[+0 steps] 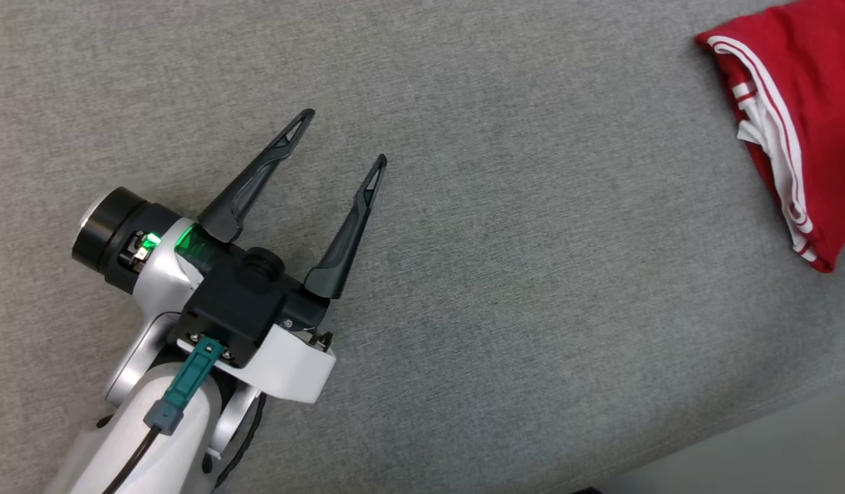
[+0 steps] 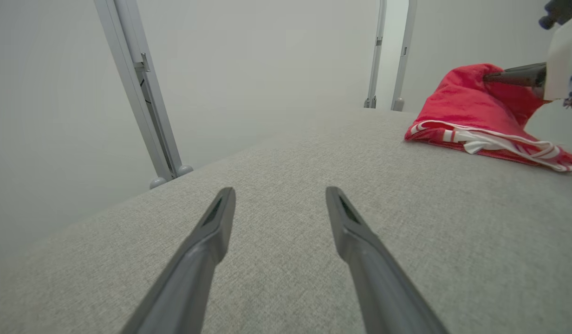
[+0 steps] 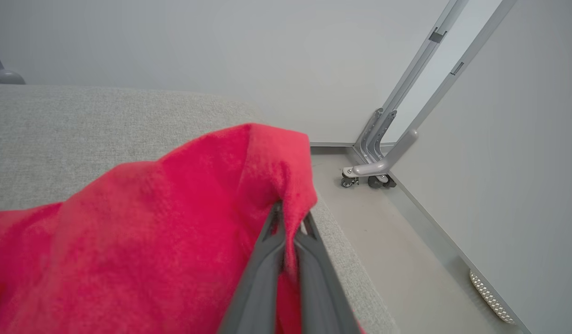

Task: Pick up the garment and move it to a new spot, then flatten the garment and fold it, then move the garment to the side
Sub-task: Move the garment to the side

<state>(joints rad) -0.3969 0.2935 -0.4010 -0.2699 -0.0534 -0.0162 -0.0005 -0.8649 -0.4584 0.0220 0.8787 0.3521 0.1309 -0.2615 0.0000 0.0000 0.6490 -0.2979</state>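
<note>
the red garment (image 1: pixel 806 103), soft cloth with white striped trim, lies bunched near the right edge of the grey woven table (image 1: pixel 532 288). the right claw (image 3: pixel 293 217) presses its slim dark fingers together, pinching a raised fold of it. the left claw (image 1: pixel 343 136) is spread wide above bare weave.

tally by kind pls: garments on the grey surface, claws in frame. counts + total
Garments: 1, the red garment, white-striped trim
Claws: 2, left claw open and empty; right claw shut on the garment
Total: 3
</note>
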